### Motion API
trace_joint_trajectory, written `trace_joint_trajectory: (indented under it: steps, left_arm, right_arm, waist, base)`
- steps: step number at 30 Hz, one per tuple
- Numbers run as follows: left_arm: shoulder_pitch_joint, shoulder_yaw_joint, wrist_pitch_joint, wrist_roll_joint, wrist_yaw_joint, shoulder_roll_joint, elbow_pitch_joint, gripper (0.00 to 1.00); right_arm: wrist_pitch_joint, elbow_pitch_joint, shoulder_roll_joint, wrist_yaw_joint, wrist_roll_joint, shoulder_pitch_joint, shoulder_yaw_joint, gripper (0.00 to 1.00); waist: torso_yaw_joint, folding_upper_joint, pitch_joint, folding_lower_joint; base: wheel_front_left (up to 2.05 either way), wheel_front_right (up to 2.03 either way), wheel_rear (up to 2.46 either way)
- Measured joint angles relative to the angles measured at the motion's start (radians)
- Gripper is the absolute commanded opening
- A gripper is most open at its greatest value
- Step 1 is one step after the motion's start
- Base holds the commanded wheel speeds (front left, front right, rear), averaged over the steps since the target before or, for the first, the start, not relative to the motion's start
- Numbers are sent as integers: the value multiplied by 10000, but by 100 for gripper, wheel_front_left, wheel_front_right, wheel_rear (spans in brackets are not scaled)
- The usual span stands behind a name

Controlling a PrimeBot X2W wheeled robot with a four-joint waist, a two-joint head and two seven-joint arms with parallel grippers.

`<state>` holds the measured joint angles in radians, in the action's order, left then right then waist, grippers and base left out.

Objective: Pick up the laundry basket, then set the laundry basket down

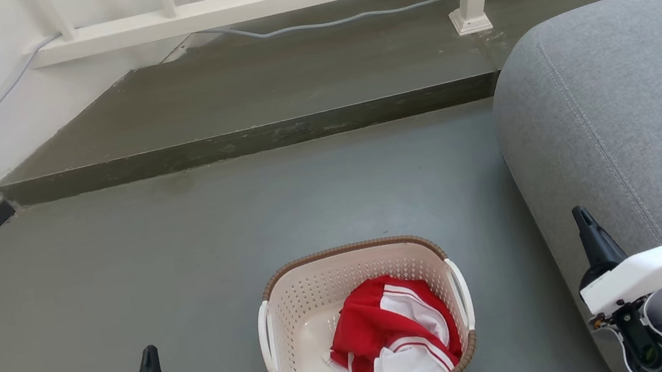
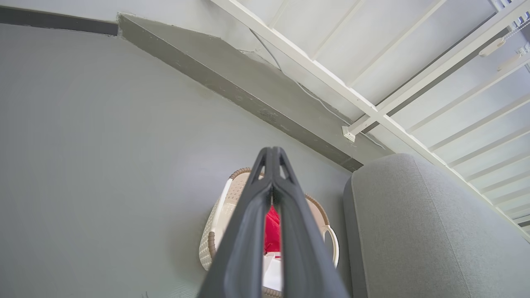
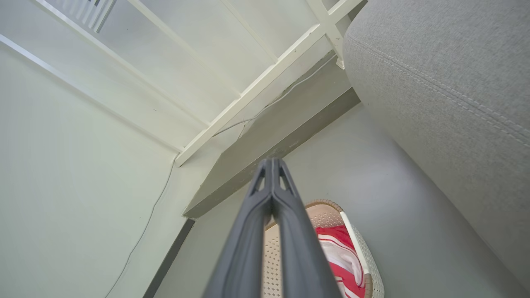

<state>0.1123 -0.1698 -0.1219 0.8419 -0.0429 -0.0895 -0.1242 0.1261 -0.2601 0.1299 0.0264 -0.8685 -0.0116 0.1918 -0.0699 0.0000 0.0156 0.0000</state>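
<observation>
Left gripper (image 1: 150, 369) and right gripper (image 1: 586, 228), both closed and empty, flank the laundry basket (image 1: 298, 319), likely light, stiff plastic best lifted evenly by its white side handles (image 1: 463, 294).

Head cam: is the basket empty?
No, a red and white garment lies bunched inside the basket, toward its right side.
</observation>
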Motion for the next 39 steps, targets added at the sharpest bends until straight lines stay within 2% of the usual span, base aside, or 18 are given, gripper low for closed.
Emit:
trace_joint_trajectory:
  steps: [29, 39]
  left_arm:
    - [-713, 727, 784, 4006, 619, -21, -589, 0]
    - [-947, 1005, 1039, 5367, 957, -25, -746, 0]
  right_arm:
    - [-947, -4, -265, -631, -3720, -132, -1296, 0]
    - [-1260, -15, -347, -894, -4989, -218, -1745, 0]
  waist:
    - [336, 0, -58, 0]
    - [451, 0, -79, 0]
  base:
    - [0, 0, 0]
    - [0, 0, 0]
